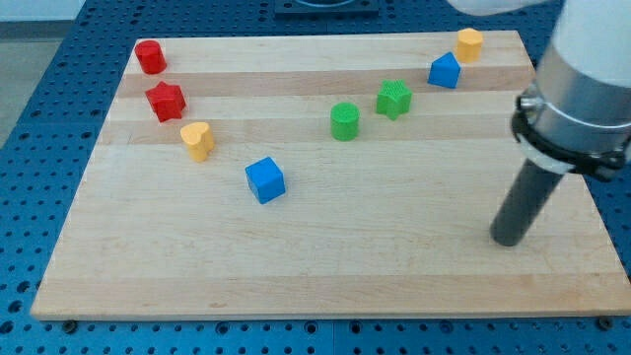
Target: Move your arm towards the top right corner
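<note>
My tip (509, 239) rests on the wooden board (394, 266) at the view's lower right, far from all blocks. The board's top right corner holds a yellow block (469, 43) and a blue block (445, 71) just below-left of it. A green star-like block (393, 99) and a green cylinder (345, 121) lie left of those. A blue cube (265, 180) sits mid-board. At the view's left are a yellow heart-shaped block (197, 140), a red star-like block (166, 101) and a red cylinder-like block (150, 56).
The board lies on a blue perforated table (39, 118). The arm's white and black body (587, 94) hangs over the board's right edge.
</note>
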Tool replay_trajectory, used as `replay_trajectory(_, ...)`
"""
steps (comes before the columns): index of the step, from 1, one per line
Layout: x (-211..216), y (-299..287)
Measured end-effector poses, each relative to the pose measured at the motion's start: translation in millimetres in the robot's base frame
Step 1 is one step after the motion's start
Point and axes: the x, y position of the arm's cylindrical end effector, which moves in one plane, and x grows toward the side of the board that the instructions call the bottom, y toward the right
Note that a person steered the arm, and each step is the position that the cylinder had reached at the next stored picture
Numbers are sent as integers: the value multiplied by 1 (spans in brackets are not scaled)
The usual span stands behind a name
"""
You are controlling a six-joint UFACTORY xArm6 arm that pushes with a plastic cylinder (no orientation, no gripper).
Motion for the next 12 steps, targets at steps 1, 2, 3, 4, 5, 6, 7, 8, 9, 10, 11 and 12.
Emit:
replay_trajectory(1, 0, 0)
replay_trajectory(2, 1, 0)
replay_trajectory(3, 1, 0)
replay_trajectory(4, -11, -13)
replay_trajectory(5, -18, -23)
replay_trajectory(6, -19, -23)
replay_trajectory(7, -24, -23)
replay_trajectory(8, -26, -23)
replay_trajectory(9, -39, -26)
replay_trajectory(10, -40, -27)
replay_trajectory(11, -36, -29)
replay_trajectory(12, -64, -28)
